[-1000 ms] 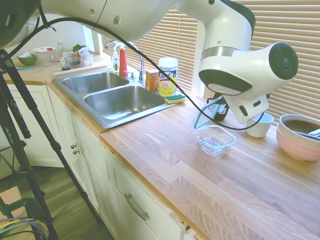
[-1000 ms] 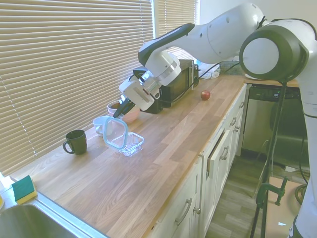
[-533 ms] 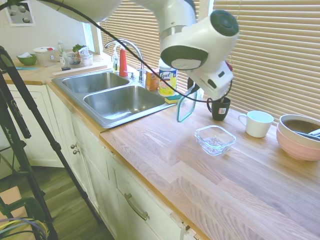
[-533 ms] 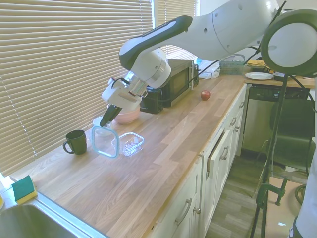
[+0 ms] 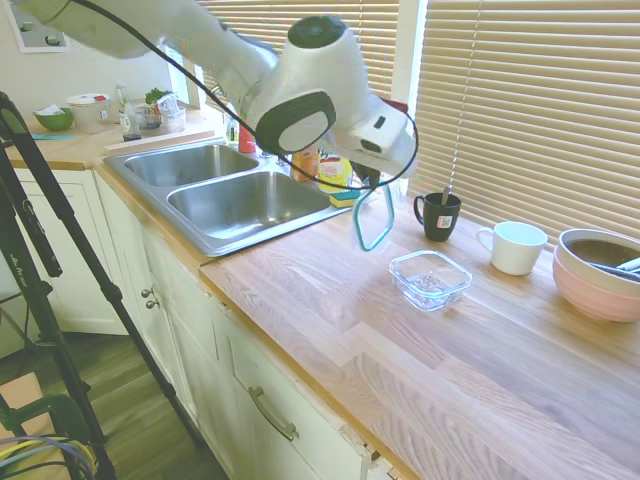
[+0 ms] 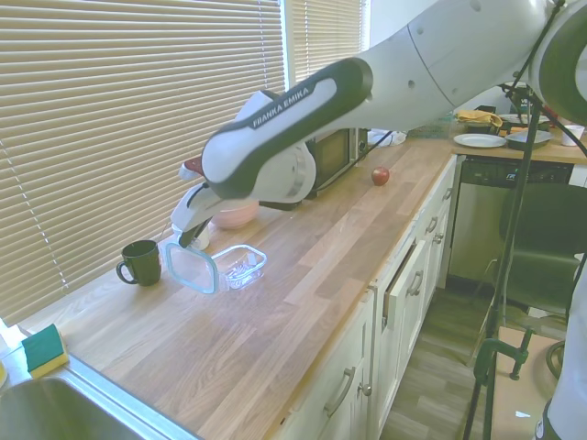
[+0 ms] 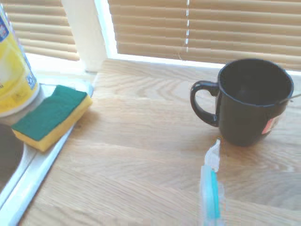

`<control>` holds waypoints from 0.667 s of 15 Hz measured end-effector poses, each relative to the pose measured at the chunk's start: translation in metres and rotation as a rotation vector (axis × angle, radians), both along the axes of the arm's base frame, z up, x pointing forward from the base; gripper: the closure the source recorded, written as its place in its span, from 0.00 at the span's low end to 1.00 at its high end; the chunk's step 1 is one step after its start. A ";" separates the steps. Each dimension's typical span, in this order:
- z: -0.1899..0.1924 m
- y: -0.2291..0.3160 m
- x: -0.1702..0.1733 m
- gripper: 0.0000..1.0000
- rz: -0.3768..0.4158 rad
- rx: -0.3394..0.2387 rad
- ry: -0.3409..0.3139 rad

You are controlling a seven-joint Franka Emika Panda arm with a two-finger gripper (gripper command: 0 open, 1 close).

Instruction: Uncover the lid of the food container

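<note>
While the sink [image 5: 225, 200] fills the left of the first exterior view, a yellow canister [image 5: 338, 170] and a green-and-yellow sponge [image 5: 350, 198] sit at its far corner by the blinds. Just right of them the gripper [image 5: 372, 186] pinches the top edge of the lid [image 5: 374, 220], which hangs on edge above the counter [image 5: 330, 310], clear pane with a teal rim, its lower edge near the wood. Whether that edge touches the wood cannot be told. Right of the lid and close beside it, the container [image 5: 430, 279] rests open on the counter with its mouth up. Behind it by the blinds stands a black mug [image 5: 439, 215], then a white cup [image 5: 514, 247], then a pink-and-white bowl [image 5: 598, 272] at the right edge.

From the opposite side, the second exterior view shows the sponge [image 6: 43, 349] far left, the mug [image 6: 139, 261], then the lid [image 6: 192, 268] hanging just beside the container [image 6: 240, 265]. Farther right a dark microwave [image 6: 330, 158] and a red apple [image 6: 380, 175] stand on the counter.

At the wrist, the sponge [image 7: 51, 116], the mug [image 7: 249, 102] and the lid's teal edge [image 7: 211, 190] show.
</note>
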State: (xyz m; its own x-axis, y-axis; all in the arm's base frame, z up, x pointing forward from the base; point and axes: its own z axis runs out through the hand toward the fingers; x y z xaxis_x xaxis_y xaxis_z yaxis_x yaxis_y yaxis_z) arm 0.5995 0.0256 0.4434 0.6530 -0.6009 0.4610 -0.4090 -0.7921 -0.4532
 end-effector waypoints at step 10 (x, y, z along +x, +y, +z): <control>-0.067 0.099 -0.054 1.00 0.147 -0.222 -0.017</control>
State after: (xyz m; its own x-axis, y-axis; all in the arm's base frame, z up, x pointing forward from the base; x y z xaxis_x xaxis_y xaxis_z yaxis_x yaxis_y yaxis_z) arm 0.5459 0.1249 0.3764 0.7168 -0.3829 0.5827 -0.2760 -0.9233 -0.2671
